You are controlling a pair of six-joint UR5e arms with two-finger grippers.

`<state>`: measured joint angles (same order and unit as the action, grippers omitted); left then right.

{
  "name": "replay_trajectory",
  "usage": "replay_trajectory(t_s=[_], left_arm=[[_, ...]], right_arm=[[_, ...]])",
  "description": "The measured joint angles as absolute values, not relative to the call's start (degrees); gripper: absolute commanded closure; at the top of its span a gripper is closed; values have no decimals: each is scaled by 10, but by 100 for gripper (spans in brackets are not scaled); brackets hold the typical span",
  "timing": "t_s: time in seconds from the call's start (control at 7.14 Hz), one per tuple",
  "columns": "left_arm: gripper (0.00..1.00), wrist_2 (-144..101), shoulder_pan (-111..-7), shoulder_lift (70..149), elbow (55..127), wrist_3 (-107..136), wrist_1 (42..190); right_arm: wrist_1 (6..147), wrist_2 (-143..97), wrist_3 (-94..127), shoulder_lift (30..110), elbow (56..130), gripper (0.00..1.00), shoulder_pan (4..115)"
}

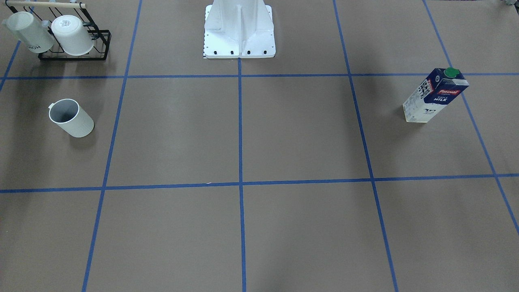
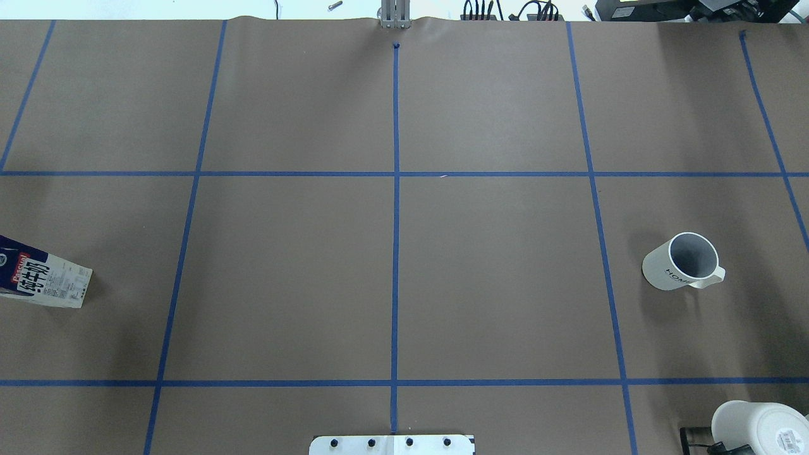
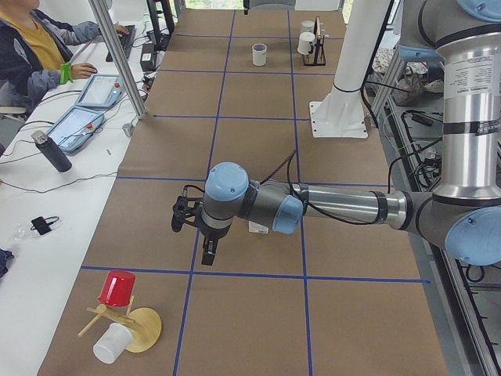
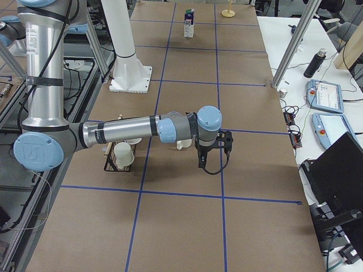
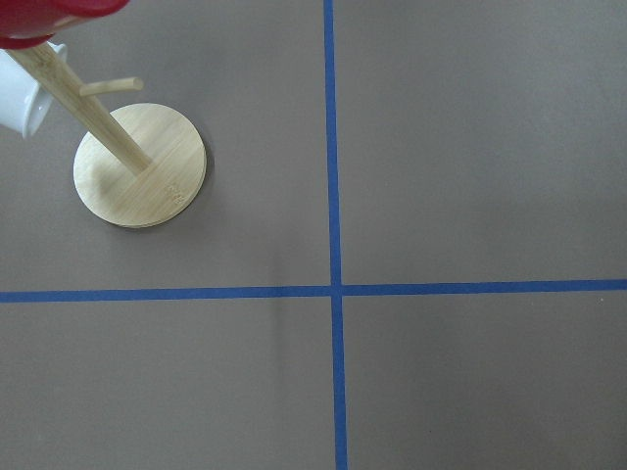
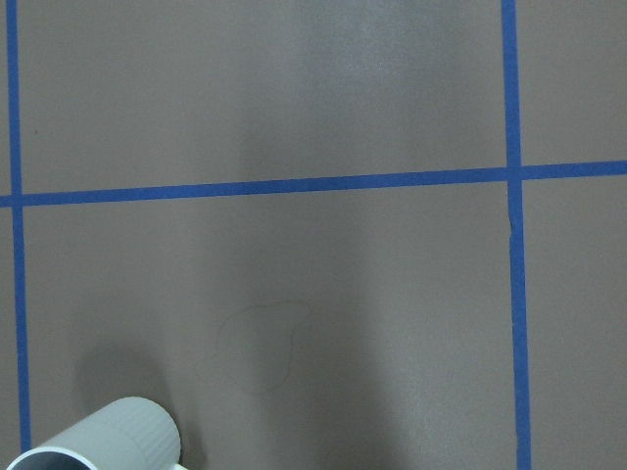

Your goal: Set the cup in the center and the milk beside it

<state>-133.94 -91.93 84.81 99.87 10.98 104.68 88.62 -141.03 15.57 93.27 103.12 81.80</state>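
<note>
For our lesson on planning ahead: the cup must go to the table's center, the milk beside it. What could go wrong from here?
The milk carton is tall and narrow, so a glancing grip may topple it. Two similar white cups sit on the rack near the cup; the wrong one might be taken.

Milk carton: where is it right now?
Front view: the milk carton stands upright at far right, on the robot's left side, across the table from the loose cup.
</note>
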Motion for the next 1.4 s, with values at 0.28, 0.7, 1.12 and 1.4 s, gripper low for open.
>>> replay_trajectory(t_s=[0.28,0.7,1.12,1.4], left_arm=[[1,-1339,-919,848,999,110,1047],[1,-1339,-919,848,999,110,1047],[1,-1339,-919,848,999,110,1047],[1,-1339,-919,848,1000,110,1047]], right_arm=[[884,-1411,153,934,1043,0,803],[844,-1411,160,939,1045,1,776],[760,-1393,160,941,1047,1,711],[745,-1359,178,937,1064,1,655]])
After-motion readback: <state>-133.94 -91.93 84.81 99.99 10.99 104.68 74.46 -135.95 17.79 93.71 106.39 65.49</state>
